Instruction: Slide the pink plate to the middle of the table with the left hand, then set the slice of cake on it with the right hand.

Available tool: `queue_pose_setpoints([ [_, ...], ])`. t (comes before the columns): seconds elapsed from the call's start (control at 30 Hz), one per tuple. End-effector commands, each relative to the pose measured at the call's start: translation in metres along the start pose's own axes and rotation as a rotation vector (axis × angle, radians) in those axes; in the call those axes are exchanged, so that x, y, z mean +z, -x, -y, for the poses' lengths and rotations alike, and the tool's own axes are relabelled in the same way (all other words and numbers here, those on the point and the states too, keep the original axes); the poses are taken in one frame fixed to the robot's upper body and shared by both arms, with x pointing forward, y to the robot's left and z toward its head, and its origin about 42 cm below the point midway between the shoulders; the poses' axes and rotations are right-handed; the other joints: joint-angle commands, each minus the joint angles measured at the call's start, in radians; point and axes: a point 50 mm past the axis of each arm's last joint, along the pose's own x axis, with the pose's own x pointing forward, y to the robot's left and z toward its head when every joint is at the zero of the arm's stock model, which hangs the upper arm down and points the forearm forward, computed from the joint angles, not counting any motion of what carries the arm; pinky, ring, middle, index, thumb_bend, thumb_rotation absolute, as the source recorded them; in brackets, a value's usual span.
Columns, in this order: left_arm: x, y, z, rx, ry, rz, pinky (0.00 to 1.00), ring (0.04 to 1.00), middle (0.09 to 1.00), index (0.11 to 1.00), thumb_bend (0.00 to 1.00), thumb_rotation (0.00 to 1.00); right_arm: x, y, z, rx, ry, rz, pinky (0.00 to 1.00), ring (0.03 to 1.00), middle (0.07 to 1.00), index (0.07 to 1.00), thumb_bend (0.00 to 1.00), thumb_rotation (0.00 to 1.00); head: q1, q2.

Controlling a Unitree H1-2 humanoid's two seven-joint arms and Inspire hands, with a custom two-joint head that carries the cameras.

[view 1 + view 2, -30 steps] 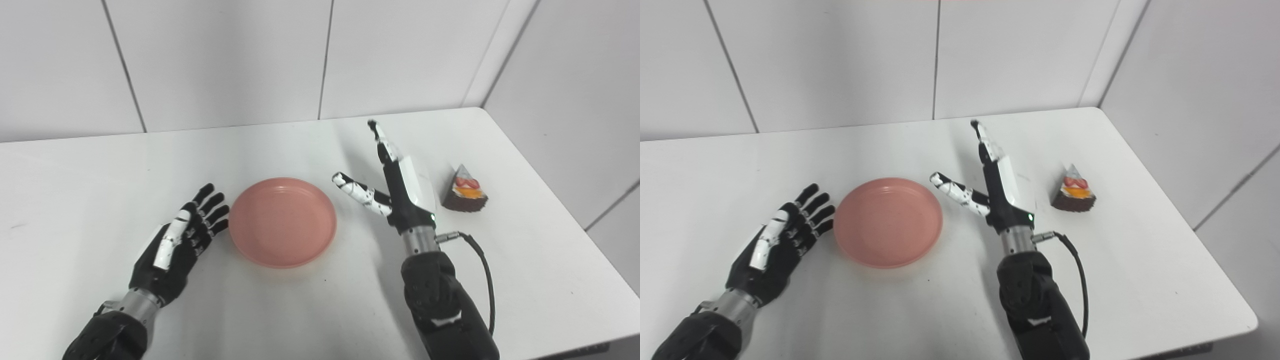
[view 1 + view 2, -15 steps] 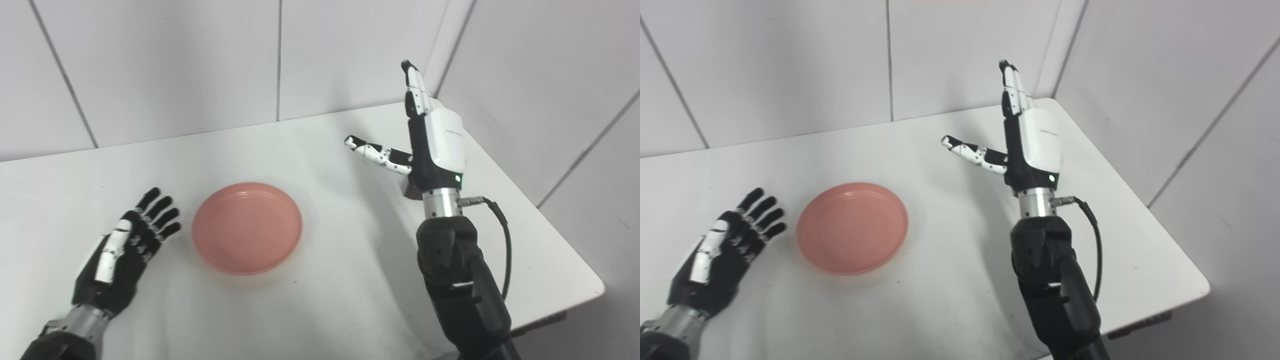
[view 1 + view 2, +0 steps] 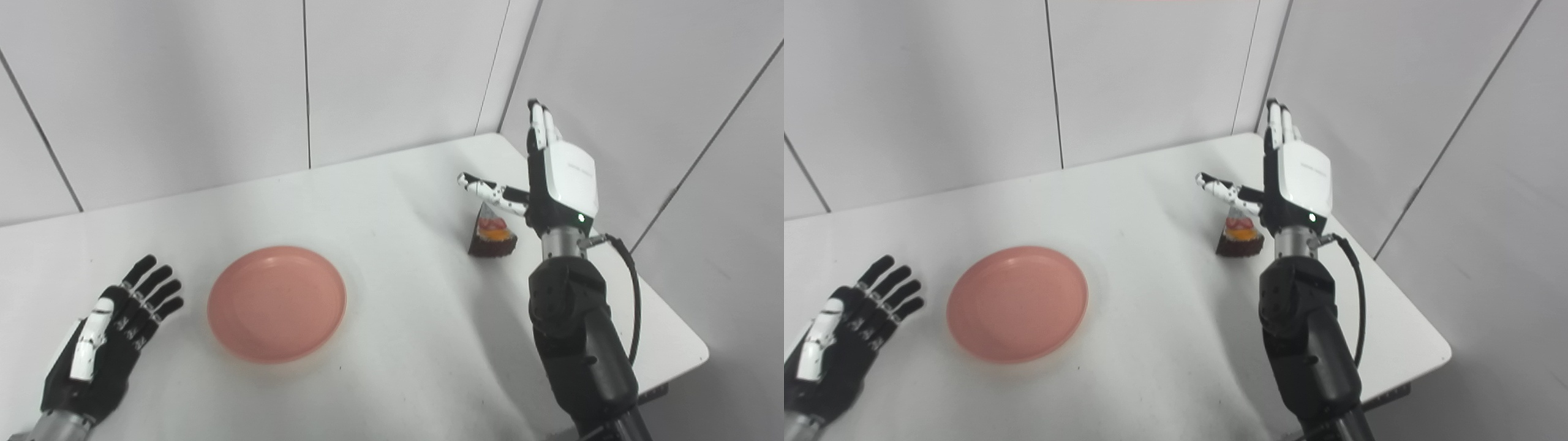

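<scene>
Right hand (image 3: 560, 184), fingers spread and empty, has swung up beside the cake slice (image 3: 492, 236); left hand (image 3: 104, 343) rests open, withdrawn from the pink plate (image 3: 277, 303) mid-surface.

Plate (image 3: 277, 303) on table (image 3: 398, 343), just right of my left hand (image 3: 104, 343), not touching. Left hand low at table's near left. Cake slice (image 3: 491, 235) on table, far right of plate, well apart. My right hand (image 3: 554, 184) raised beside cake, thumb (image 3: 490, 190) over it. Walls behind table and at its right.
</scene>
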Motion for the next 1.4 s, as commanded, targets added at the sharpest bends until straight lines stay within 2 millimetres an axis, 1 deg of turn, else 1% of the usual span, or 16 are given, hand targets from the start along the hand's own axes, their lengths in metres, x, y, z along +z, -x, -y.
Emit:
queue_pose_setpoints([
  [0.0, -0.057, 0.045, -0.022, 0.120, 0.057, -0.241, 0.86, 0.886, 0.903, 0.890, 0.45, 0.90, -0.004, -0.005, 0.008, -0.031, 0.025, -0.008, 0.81, 0.952, 1.000, 1.000, 1.00, 0.70, 0.000, 0.000],
  [0.2, -0.058, 0.046, -0.025, 0.123, 0.050, -0.244, 0.85, 0.878, 0.896, 0.878, 0.46, 0.89, -0.017, -0.012, -0.006, 0.028, 0.051, -0.054, 0.88, 0.987, 1.000, 1.000, 1.00, 0.71, -0.006, 0.001],
  [0.3, -0.059, 0.046, -0.026, 0.116, 0.044, -0.242, 0.84, 0.879, 0.898, 0.881, 0.47, 0.88, -0.024, -0.014, -0.015, 0.061, 0.042, -0.080, 0.85, 0.975, 1.000, 1.000, 1.00, 0.70, -0.006, 0.001],
  [0.33, -0.058, 0.047, -0.026, 0.115, 0.044, -0.242, 0.84, 0.877, 0.898, 0.881, 0.47, 0.87, -0.025, -0.015, -0.017, 0.072, 0.036, -0.087, 0.84, 0.971, 1.000, 1.000, 1.00, 0.70, -0.005, 0.012],
  [0.4, -0.058, 0.047, -0.027, 0.114, 0.040, -0.243, 0.84, 0.875, 0.896, 0.879, 0.47, 0.86, -0.028, -0.016, -0.021, 0.093, 0.030, -0.098, 0.86, 0.974, 1.000, 1.000, 1.00, 0.70, -0.005, 0.012],
  [0.47, -0.057, 0.047, -0.027, 0.115, 0.033, -0.244, 0.84, 0.873, 0.895, 0.882, 0.47, 0.85, -0.030, -0.017, -0.026, 0.114, 0.018, -0.106, 0.88, 0.983, 1.000, 1.000, 1.00, 0.69, -0.007, 0.021],
  [0.53, -0.056, 0.048, -0.027, 0.118, 0.034, -0.246, 0.84, 0.872, 0.894, 0.881, 0.48, 0.85, -0.031, -0.018, -0.030, 0.137, 0.013, -0.114, 0.89, 0.985, 1.000, 1.000, 1.00, 0.69, -0.008, 0.025],
  [0.7, -0.055, 0.049, -0.028, 0.117, 0.033, -0.246, 0.83, 0.870, 0.892, 0.879, 0.48, 0.84, -0.033, -0.022, -0.040, 0.177, 0.039, -0.130, 0.88, 0.981, 1.000, 1.000, 1.00, 0.70, -0.011, 0.033],
  [0.87, -0.054, 0.049, -0.028, 0.120, 0.032, -0.244, 0.83, 0.868, 0.890, 0.876, 0.48, 0.83, -0.034, -0.027, -0.049, 0.222, 0.027, -0.150, 0.89, 0.987, 1.000, 1.000, 1.00, 0.70, -0.012, 0.042],
  [0.97, -0.053, 0.049, -0.029, 0.122, 0.029, -0.247, 0.83, 0.866, 0.889, 0.874, 0.48, 0.84, -0.034, -0.029, -0.053, 0.245, 0.015, -0.159, 0.90, 0.995, 1.000, 1.000, 1.00, 0.72, -0.014, 0.045],
  [1.07, -0.052, 0.049, -0.029, 0.119, 0.027, -0.248, 0.83, 0.868, 0.891, 0.877, 0.48, 0.84, -0.034, -0.030, -0.056, 0.259, 0.003, -0.160, 0.91, 0.996, 1.000, 1.000, 1.00, 0.71, -0.015, 0.052],
  [1.37, -0.048, 0.049, -0.027, 0.122, 0.031, -0.245, 0.83, 0.863, 0.885, 0.872, 0.47, 0.85, -0.030, -0.031, -0.062, 0.299, -0.012, -0.160, 0.89, 0.991, 1.000, 1.000, 1.00, 0.70, -0.017, 0.066],
])
